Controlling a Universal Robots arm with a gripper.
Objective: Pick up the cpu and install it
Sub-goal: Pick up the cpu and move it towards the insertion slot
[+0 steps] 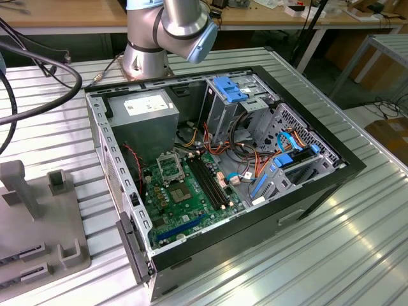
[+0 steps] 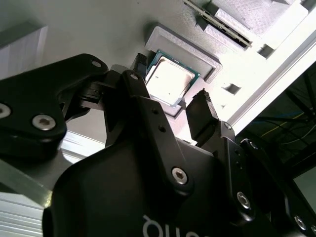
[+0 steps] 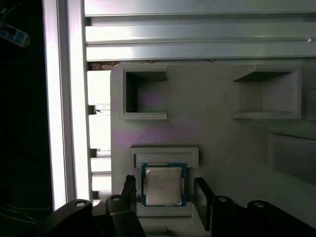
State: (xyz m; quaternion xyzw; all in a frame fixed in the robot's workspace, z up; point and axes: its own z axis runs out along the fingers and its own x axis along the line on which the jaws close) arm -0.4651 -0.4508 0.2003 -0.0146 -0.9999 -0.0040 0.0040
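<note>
1. In the exterior view, an open computer case is seen lying on a ribbed metal table. A green motherboard is laid flat inside it, and a metal-framed square socket is seen on the board. The base of the arm is mounted on the table just behind the case. A grey fixture is set on the table at the exterior view's left, apart from the case.

2. In the second wrist view, the cpu is seen lying flat in a raised square seat of a pale grey holder, its silver face up. The gripper is held over it with its black fingers spread apart, one on each side of the chip. Nothing is grasped.

3. In the first wrist view, the cpu is framed by the seat's low walls. The two fingertips are placed beside opposite edges of the chip, and a gap is left on each side. Two empty square pockets are moulded into the holder further along.
</note>
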